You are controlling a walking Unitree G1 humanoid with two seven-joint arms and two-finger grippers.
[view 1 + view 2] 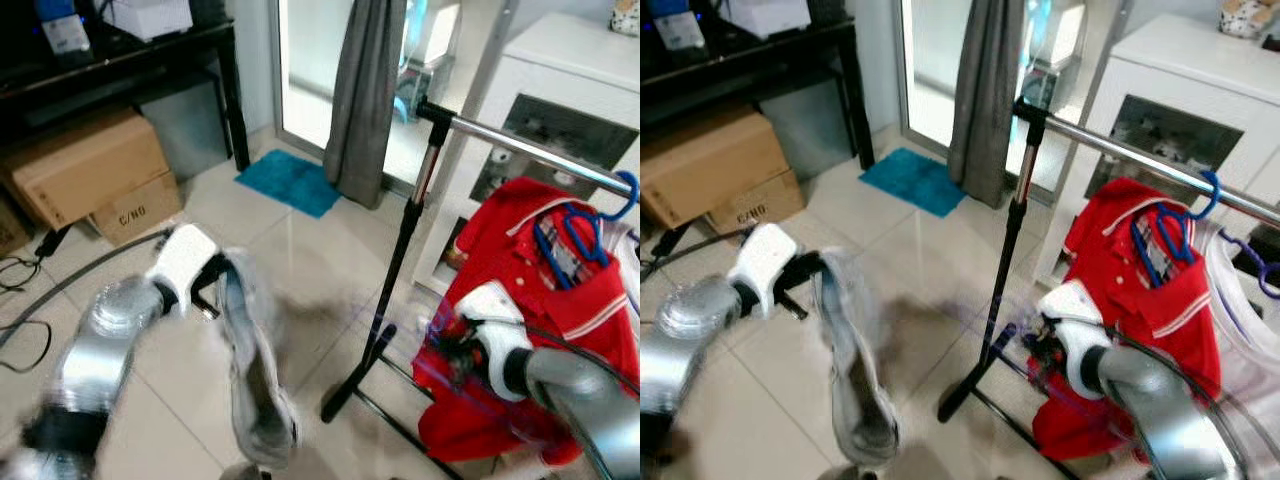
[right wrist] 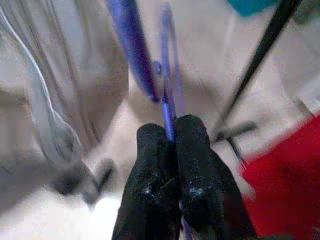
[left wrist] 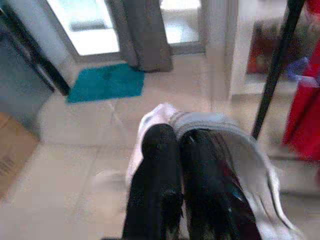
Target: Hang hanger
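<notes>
Right wrist view: right gripper [image 2: 172, 142] pinches purple hanger [image 2: 167, 95]; left gripper [image 3: 175, 142] clamps grey garment [image 1: 255, 380].

Right gripper [image 2: 172, 135], seen along its two black fingers [image 2: 150, 165], which are pressed together on a thin blue-purple hanger [image 2: 167, 95]. A thicker blue bar of the hanger [image 2: 131, 45] rises beyond the fingertips. A black rack pole [image 2: 260, 55] slants down to a foot on the pale tiled floor [image 2: 200, 90]. Red garment [image 2: 285, 185] lies beside the fingers; blurred translucent grey fabric [image 2: 65, 90] hangs on the other side.
</notes>
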